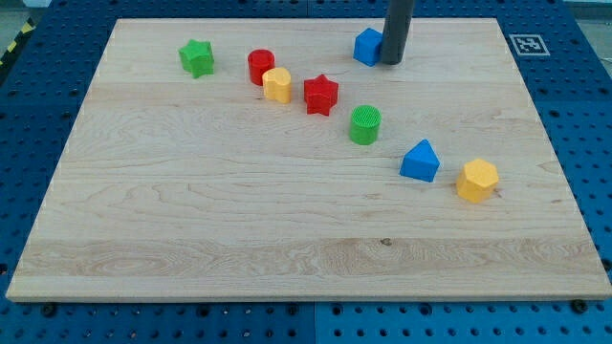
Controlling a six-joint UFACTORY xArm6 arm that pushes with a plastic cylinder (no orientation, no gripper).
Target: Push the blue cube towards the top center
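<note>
The blue cube (367, 46) sits near the view's top, a little right of centre, on the wooden board (287, 220). My tip (392, 62) stands right against the cube's right side, touching or nearly touching it. The dark rod rises from there out of the view's top.
A green star (196, 58) lies at the top left. A red cylinder (260, 66), a yellow block (277, 85), a red star (320, 95), a green cylinder (364, 125), a blue triangular block (420, 161) and a yellow hexagonal block (476, 180) run diagonally down to the right.
</note>
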